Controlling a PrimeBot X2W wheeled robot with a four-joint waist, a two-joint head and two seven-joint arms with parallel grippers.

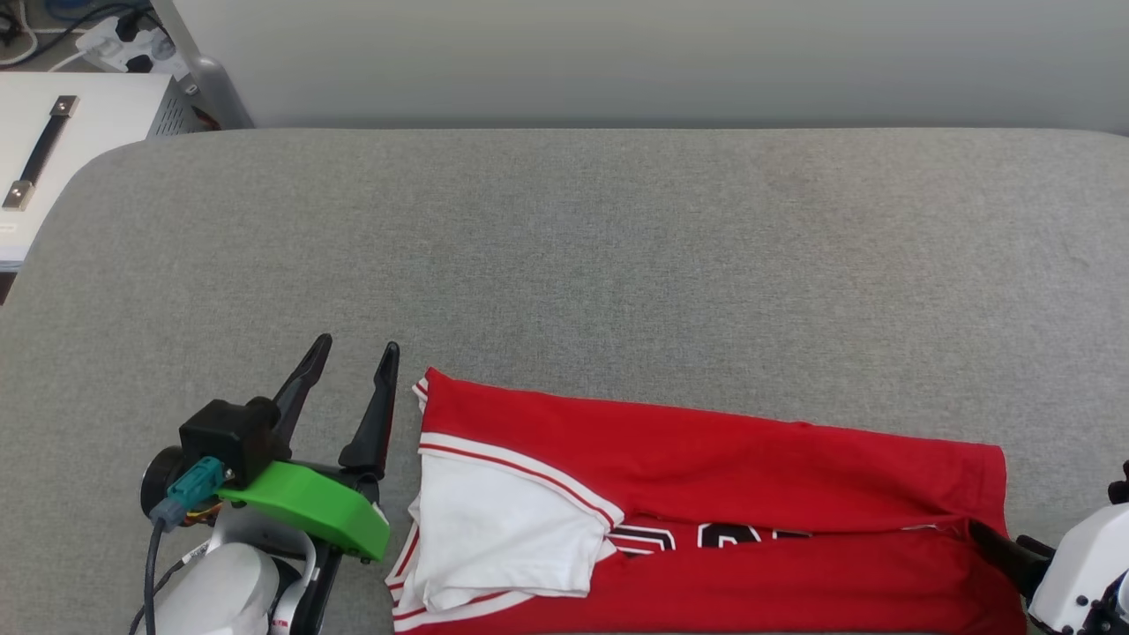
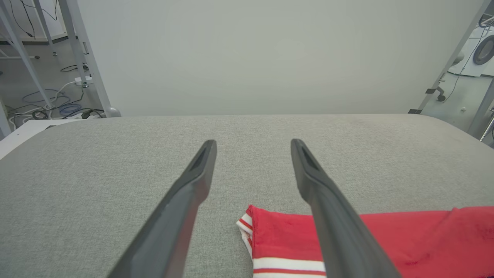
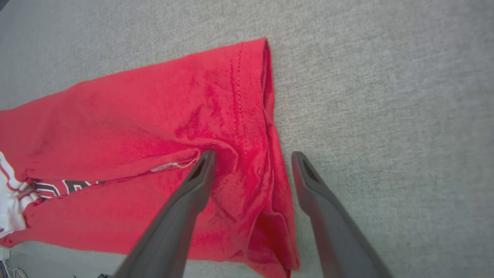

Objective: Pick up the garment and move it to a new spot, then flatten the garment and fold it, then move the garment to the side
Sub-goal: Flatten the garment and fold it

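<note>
The garment (image 1: 706, 459), a red jersey, lies folded lengthwise along the near edge of the grey padded table (image 1: 617, 247). Its white sleeve (image 1: 503, 520) is laid over its left end, and a strip of black lettering (image 1: 706, 535) peeks out at the fold. My left gripper (image 1: 357, 346) stands open just left of the garment's striped corner (image 2: 249, 227), holding nothing; its fingertips (image 2: 252, 142) hover over bare table. At the garment's right end my right gripper (image 3: 252, 154) is open and low, its fingers straddling the bunched red hem (image 3: 266, 162). One dark finger (image 1: 997, 540) touches the cloth there.
A white cabinet with a black handle (image 1: 40, 150) stands beyond the table's left corner, with a power strip and cables (image 1: 123, 44) on the floor behind it. A pale wall backs the table. Metal frame legs (image 2: 88, 61) rise at the back left.
</note>
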